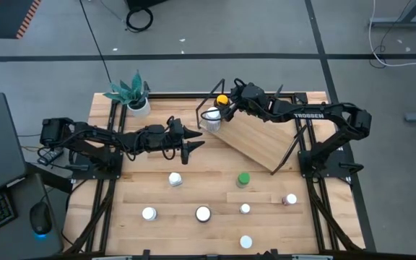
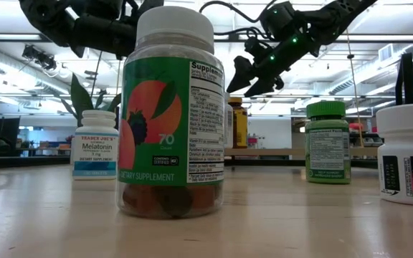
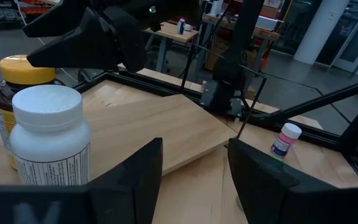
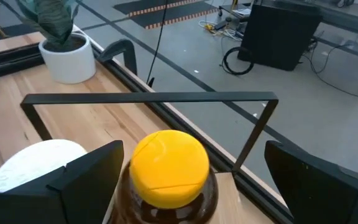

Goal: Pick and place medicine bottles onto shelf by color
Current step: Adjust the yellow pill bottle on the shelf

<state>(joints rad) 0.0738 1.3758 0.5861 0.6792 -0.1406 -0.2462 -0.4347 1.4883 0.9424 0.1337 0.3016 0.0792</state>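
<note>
Right gripper [image 1: 226, 107] fingers wide apart above your amber bottle [image 1: 222, 100] on the shelf [image 1: 258, 139], white bottle [image 1: 211, 118] beside it, left gripper [image 1: 191, 139] half-open, empty, nearby.

table [image 1: 193, 191]: pale wood planks, matt, visible grain
shelf [image 1: 255, 141]: smooth light wood board in thin black metal wire frame
amber bottle [image 4: 166, 186]: glossy brown plastic, matt yellow cap
gummy bottle [image 2: 172, 115]: clear glossy plastic, printed paper label
plant pot [image 4: 70, 59]: smooth white, glossy
</note>
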